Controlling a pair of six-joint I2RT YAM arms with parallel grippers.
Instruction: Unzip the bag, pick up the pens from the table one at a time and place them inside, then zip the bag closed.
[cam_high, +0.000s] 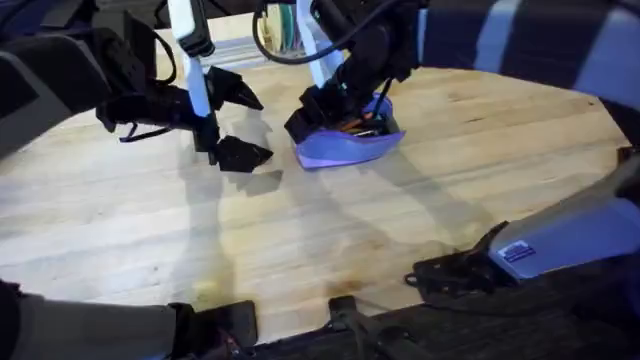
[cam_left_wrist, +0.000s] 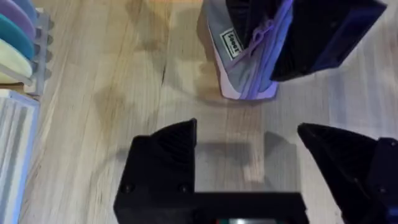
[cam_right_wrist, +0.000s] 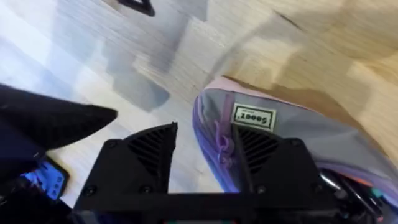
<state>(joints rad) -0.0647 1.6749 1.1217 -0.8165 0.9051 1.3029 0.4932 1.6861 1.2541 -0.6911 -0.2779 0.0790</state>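
The left pincer (cam_high: 243, 124) hangs over the far left part of the wooden surface (cam_high: 330, 240), its two black fingers spread wide apart with nothing between them. In the left wrist view the same pincer (cam_left_wrist: 255, 168) shows bare plank grain in its gap, and the bag (cam_left_wrist: 245, 62) lies just beyond its fingertips, apart from them. A rack of pale, coloured items (cam_left_wrist: 18, 56) stands at the surface's edge to one side of this pincer.

Just to the right of the left pincer, near the surface's far middle, the lavender bag (cam_high: 345, 140) rests on the wood under the right pincer (cam_high: 330, 108). The bag's top is open, and the pens (cam_high: 358, 125), orange and dark, lie inside it.

The right pincer reaches down onto the bag's near-left end. In the right wrist view this pincer (cam_right_wrist: 205, 155) is closing on the bag's (cam_right_wrist: 292, 137) purple zipper edge, one finger (cam_right_wrist: 149, 155) outside the fabric and the other against the grey side panel, just below a small white label (cam_right_wrist: 254, 117). Pen tips (cam_right_wrist: 348, 186) show within the open bag beside that finger. The left pincer's dark tip (cam_right_wrist: 56, 121) shows to the side, clear of the bag.
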